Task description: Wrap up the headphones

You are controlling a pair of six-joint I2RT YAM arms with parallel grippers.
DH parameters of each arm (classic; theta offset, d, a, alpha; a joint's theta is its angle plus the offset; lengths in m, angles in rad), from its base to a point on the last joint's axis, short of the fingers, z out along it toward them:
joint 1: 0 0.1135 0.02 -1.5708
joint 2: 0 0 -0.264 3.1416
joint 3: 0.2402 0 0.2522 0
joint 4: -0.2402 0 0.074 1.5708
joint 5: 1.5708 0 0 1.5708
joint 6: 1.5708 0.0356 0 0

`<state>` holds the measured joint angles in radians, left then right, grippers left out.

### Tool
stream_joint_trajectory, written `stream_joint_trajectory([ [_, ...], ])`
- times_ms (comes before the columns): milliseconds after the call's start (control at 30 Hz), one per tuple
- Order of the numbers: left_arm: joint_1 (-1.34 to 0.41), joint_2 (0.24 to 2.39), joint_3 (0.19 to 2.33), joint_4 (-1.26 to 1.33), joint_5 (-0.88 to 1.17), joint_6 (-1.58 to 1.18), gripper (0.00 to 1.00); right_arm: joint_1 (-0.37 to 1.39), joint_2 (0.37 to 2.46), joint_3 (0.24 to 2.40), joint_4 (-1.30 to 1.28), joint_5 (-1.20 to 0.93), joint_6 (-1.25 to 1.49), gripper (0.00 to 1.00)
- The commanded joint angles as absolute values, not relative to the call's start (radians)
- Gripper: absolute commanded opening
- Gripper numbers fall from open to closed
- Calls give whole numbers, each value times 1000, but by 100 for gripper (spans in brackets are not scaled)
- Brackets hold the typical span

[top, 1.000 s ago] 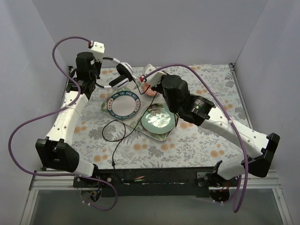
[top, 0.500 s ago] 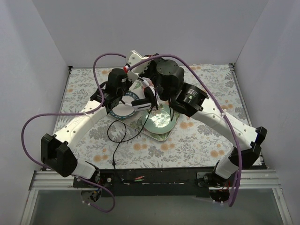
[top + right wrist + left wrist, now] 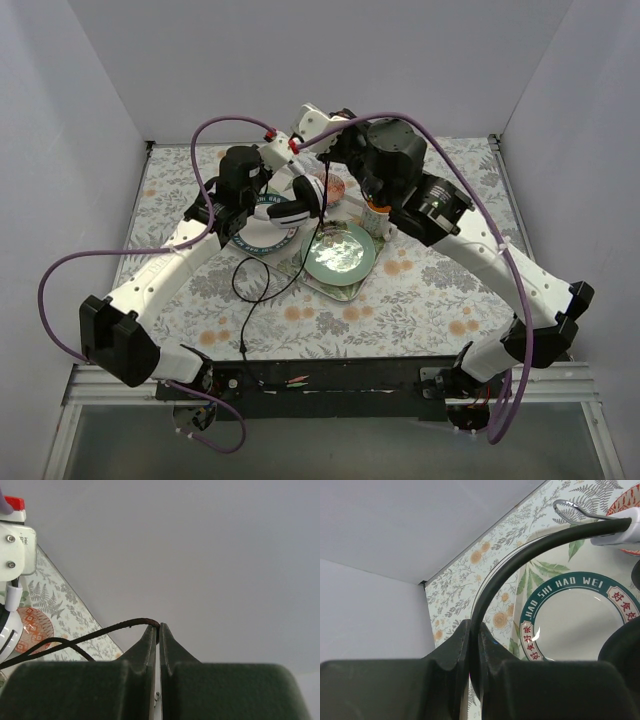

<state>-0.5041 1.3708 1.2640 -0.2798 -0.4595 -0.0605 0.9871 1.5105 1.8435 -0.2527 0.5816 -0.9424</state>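
Nearest me, the plug [image 3: 243, 351] lies close to the front edge of the table [image 3: 430, 310], right where it was a second ago, and a loose loop of cable [image 3: 245, 325] sits on the cloth just beyond it, so that end hasn't been taken up at all

Past the loop come the glass plate [image 3: 340, 255] and the lettered plate [image 3: 250, 237], and here's the change: a second ago my arms were spread, the left out by the far left corner, and now the left has swung in to meet the right above these plates

The headphones [image 3: 295, 205] hang in the air over the plates, off the table, earcups down

My left gripper [image 3: 474, 630] is clamped tight on the headband [image 3: 520, 560], the black arc running up out of the pinch

My right gripper [image 3: 158, 627] has gone from low by the red bowl [image 3: 337, 190] to high at the back, past the headphones, with the blank wall behind it; its jaws are nipped shut on the cable, which runs away taut toward the earcups

What that means, I reckon: the right hand is carrying the cable up and around, the start of a turn, not the end of one. With so much slack on the cloth, the wrapping is early, and I'd judge the pinch has to let cable feed through or be retaken lower to pull the rest in
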Motion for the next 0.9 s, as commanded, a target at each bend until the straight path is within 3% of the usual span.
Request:
stream_joint_trajectory([
  [0,-506,1307,1293,-233,-497,-45,0,898,1456,1841,-219,444,-896,1],
  [200,-506,1307,1221,75,-704,185,0,828,1384,1717,-206,321,-913,1],
  [367,-508,1310,1247,87,-696,219,0,827,1404,1723,-224,394,-942,1],
  [867,-525,1275,1379,-526,-254,-101,0,735,1448,1707,-11,342,-1026,1],
])
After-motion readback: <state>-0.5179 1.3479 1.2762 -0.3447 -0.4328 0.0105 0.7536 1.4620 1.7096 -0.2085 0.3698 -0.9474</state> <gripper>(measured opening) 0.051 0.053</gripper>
